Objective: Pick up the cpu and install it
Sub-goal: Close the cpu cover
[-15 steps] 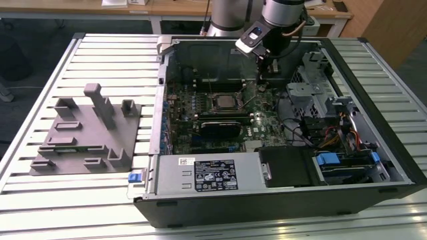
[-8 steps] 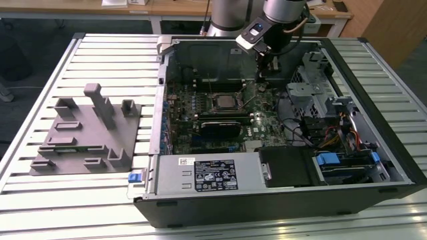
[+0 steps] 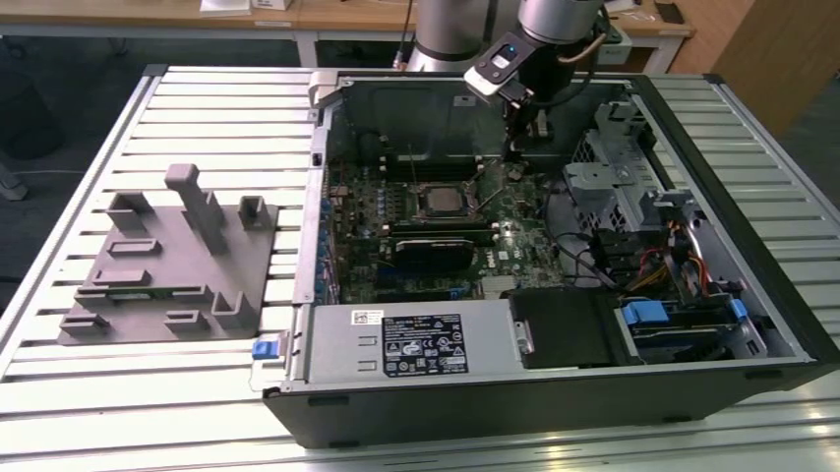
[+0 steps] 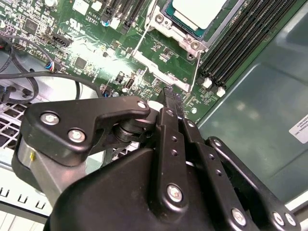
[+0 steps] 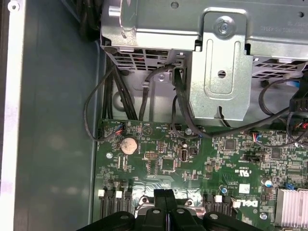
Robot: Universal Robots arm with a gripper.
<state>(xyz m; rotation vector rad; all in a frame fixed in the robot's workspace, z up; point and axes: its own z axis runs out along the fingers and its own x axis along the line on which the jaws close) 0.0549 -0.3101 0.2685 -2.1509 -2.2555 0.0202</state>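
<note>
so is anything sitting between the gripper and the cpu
Nothing visible blocks it. The gripper, shut, hangs over the motherboard beside the socket; the cpu lies uncovered in it.

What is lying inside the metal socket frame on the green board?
The cpu lies inside the socket frame with its pale silvery top facing up. What is under the chip cannot be seen, because the chip covers it.

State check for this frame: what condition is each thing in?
cpu: seated in the socket, silvery top up.
gripper: shut, holding nothing, over the motherboard near the socket.
computer case: lying open, side panel off.
grey block: on the table, outside the case.
</note>
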